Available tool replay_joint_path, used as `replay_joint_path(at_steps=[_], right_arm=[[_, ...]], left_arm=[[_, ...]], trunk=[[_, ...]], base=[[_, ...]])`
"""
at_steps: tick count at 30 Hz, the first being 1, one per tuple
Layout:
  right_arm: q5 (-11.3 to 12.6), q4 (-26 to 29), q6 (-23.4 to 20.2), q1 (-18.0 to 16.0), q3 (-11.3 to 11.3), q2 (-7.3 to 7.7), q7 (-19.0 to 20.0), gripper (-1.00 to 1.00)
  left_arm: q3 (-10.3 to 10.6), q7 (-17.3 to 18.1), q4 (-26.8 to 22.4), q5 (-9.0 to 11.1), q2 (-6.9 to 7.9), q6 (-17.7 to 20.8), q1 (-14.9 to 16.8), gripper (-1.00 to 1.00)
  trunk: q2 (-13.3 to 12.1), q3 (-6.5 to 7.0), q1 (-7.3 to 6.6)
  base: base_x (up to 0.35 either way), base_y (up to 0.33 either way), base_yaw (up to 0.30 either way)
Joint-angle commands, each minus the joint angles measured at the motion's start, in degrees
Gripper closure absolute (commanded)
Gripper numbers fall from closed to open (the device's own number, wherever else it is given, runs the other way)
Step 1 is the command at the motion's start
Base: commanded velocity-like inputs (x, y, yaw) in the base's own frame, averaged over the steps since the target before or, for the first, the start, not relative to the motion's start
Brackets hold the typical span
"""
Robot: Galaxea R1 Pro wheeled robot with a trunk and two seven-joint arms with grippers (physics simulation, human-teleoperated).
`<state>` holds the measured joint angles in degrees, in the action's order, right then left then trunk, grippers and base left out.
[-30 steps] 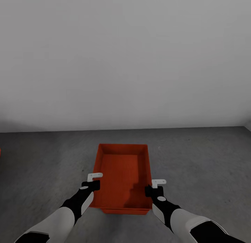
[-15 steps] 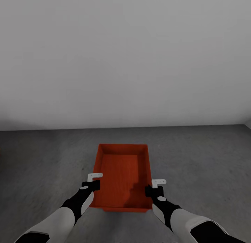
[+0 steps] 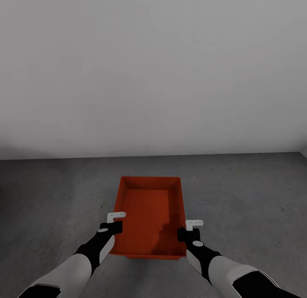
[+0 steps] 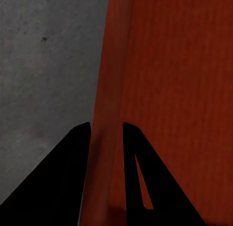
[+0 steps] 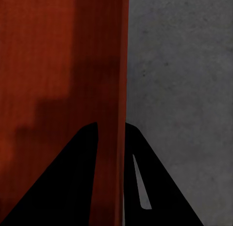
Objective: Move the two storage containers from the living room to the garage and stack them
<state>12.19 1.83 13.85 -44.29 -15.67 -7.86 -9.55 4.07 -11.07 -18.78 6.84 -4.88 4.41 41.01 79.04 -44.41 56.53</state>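
Note:
One orange-red storage container (image 3: pixel 149 212) lies open-topped and empty over the garage's dark grey concrete floor (image 3: pixel 247 195), lengthwise away from me. My left gripper (image 3: pixel 115 222) is shut on its left long wall near the front corner, and my right gripper (image 3: pixel 187 230) is shut on the right long wall. In the left wrist view the thin wall of the container (image 4: pixel 111 65) runs between the dark fingers of the left gripper (image 4: pixel 107 126). The right wrist view has the container's wall (image 5: pixel 116 65) pinched in the right gripper (image 5: pixel 110 125). I cannot tell whether the bin touches the floor.
A plain grey-white wall (image 3: pixel 153 76) stands close behind the container, meeting the floor a short way beyond its far end. Bare concrete stretches to both sides of the bin, seen also as floor (image 4: pixel 48 65) and floor (image 5: pixel 179 65) in the wrist views.
A second orange edge under the container's near wall now shows only as a thinner strip. An orange sliver at the view's left edge has slipped out. Both grippers keep their grip.

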Motion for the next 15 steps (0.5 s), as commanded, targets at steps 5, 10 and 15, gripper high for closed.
replay_joint_path(at_steps=[5, 10, 15], right_arm=[[1.2, -1.9, 0.4, 0.0, 1.3, 3.73, -3.0, 1.00], [1.2, -1.9, 0.4, 0.0, 1.3, 3.73, -3.0, 1.00], [1.2, -1.9, 0.4, 0.0, 1.3, 3.73, -3.0, 1.00]], left_arm=[[-2.4, -4.5, -0.3, -0.5, 0.14, 0.4, 0.0, 1.00], [-2.4, -4.5, -0.3, -0.5, 0.14, 0.4, 0.0, 1.00], [-2.4, -4.5, -0.3, -0.4, 0.14, 0.4, 0.0, 1.00]], trunk=[[0.0, -0.03, 0.00], [0.0, -0.03, 0.00], [0.0, -0.03, 0.00]], base=[[0.000, 0.000, 0.000], [0.000, 0.000, 0.000], [0.000, 0.000, 0.000]])
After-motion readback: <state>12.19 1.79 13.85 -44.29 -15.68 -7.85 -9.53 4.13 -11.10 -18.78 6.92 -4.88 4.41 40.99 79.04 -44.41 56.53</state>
